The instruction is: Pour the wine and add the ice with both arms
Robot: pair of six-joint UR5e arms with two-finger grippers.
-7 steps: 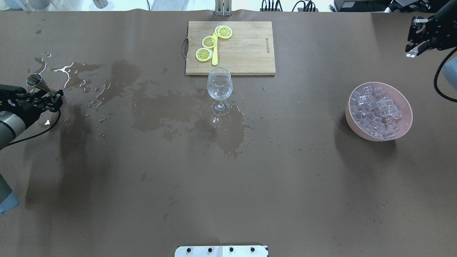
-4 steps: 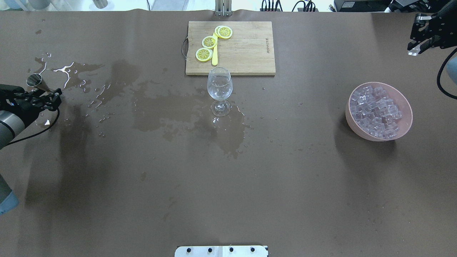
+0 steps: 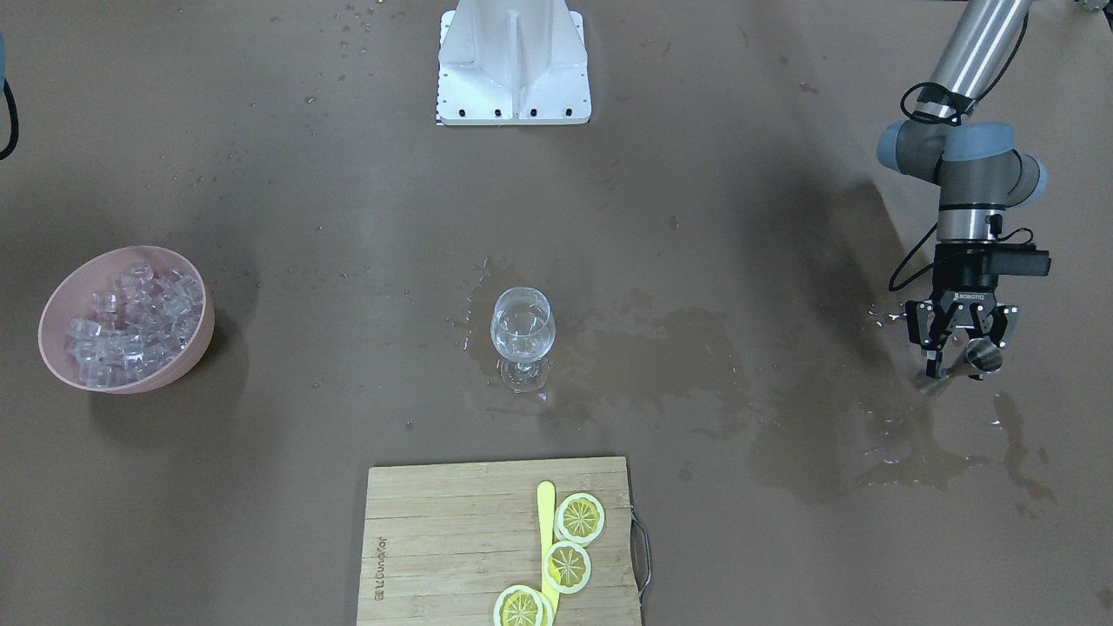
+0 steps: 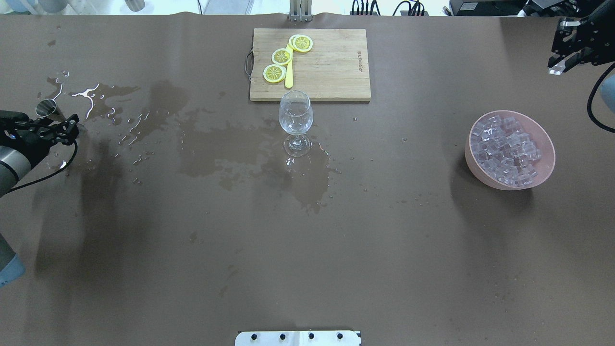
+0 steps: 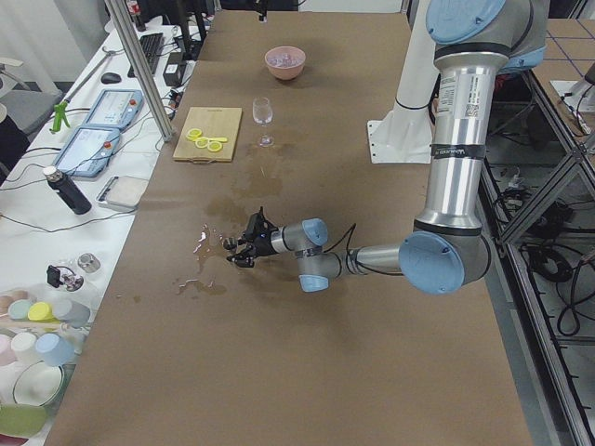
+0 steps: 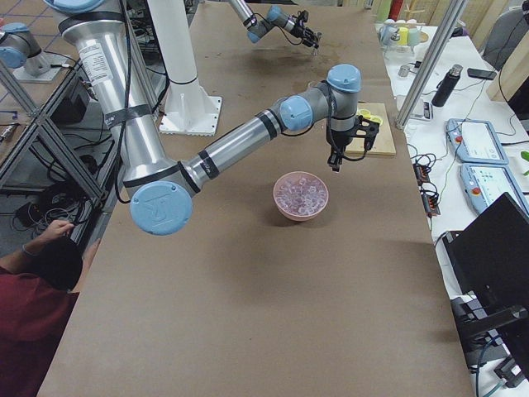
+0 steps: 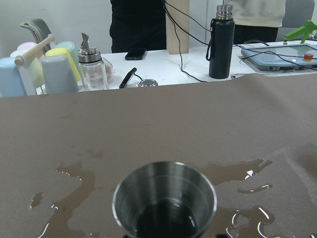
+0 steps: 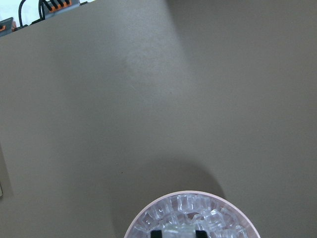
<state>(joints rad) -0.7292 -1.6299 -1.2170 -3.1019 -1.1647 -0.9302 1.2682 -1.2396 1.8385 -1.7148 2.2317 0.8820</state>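
Pinching clear rounded ice cube (image 4: 556,71), right gripper (image 4: 561,65); left gripper (image 3: 963,358) seemingly spread around conical steel jigger (image 3: 984,355).

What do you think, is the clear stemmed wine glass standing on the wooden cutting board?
No, the wine glass stands on the brown table, off the wooden cutting board.

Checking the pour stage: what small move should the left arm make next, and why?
Probably close the left gripper on the jigger: it looks open right at that upright cup, wine shows inside, and the wine glass stands mid-table. The right gripper holds an ice cube.
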